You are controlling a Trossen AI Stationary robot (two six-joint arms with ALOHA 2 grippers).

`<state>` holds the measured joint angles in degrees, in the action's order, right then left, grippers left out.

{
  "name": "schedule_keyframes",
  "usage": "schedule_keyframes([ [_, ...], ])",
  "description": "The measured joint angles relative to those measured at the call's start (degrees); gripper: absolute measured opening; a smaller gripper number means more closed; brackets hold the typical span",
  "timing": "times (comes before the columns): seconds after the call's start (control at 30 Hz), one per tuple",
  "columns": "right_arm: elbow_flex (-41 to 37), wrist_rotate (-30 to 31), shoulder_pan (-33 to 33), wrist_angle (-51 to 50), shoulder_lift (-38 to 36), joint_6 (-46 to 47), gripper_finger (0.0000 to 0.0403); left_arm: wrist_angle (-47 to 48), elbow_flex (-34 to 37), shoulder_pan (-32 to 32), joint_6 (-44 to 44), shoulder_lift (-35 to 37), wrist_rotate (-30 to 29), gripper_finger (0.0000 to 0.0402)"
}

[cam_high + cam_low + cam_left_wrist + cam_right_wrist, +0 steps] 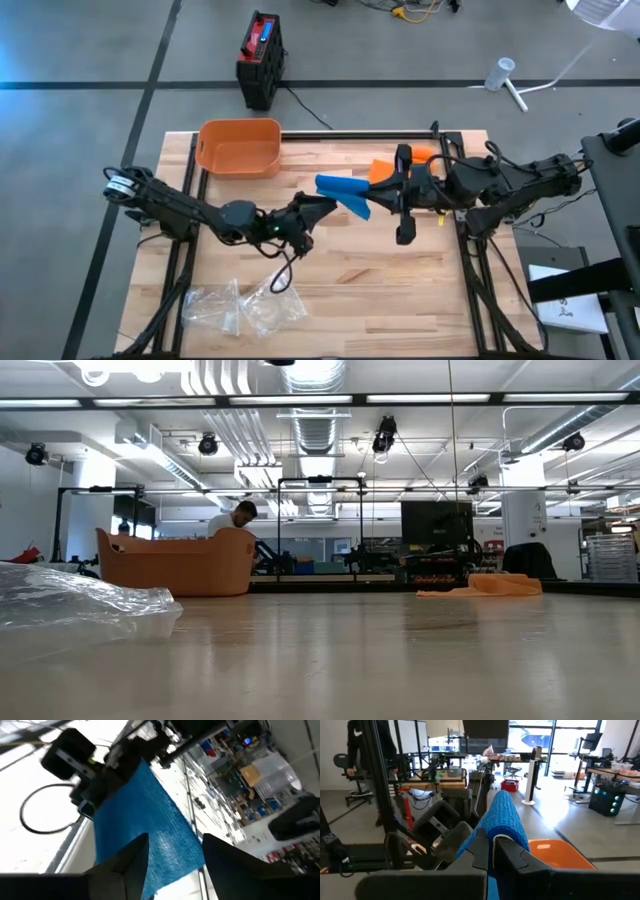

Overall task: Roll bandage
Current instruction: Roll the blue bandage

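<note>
A blue bandage [345,195] hangs in the air over the middle of the table, stretched between my two grippers. My left gripper [322,203] comes from the table's left and has the bandage's left end [145,820] between its fingers. My right gripper [380,190] comes from the right and is shut on the other end [505,815]. The right wrist view shows my left gripper [445,832] beyond the bandage. Neither gripper shows in the low view. My left gripper has the bandage's left end [165,855] between its two fingers [132,862], which stand partly apart on its two sides. The strip runs out along the fingers toward my right gripper. It is clear of the table. My right gripper pinches the bandage's right end [496,834] between its shut fingers, coming level from the table's right. The strip rises over the fingertips and runs on toward my left gripper. This end is lifted clear of the table.
An orange bin [240,147] stands at the far left of the table. An orange cloth [388,168] lies beneath my right gripper. Clear plastic bags [240,305] lie near the front left. A black and red case [260,60] stands on the floor beyond the table.
</note>
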<state>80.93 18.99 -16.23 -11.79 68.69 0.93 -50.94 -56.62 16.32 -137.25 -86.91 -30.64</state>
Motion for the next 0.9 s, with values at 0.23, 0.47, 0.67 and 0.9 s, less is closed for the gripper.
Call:
schedule_keyframes([
  [0.23, 0.00, -0.09, 0.00, 0.31, -0.36, 0.01, 0.0003, 0.96, 0.04, 0.02, 1.31, -0.02, -1.00, 0.0171],
  [0.47, 0.00, -2.80, 0.00, 1.80, -0.42, 1.09, 0.0003, 1.05, 0.09, 0.09, 0.92, -0.02, -0.29, 0.0175],
  [0.67, 0.00, -2.96, 0.00, 1.55, -0.39, 1.64, 0.0003, 0.96, 0.09, 0.09, -0.22, 0.00, 2.97, 0.0183],
  [0.9, 0.00, -2.49, 0.00, 0.99, -0.37, 1.49, 0.0003, 0.86, 0.09, 0.07, -0.54, -0.02, 4.95, 0.0165],
])
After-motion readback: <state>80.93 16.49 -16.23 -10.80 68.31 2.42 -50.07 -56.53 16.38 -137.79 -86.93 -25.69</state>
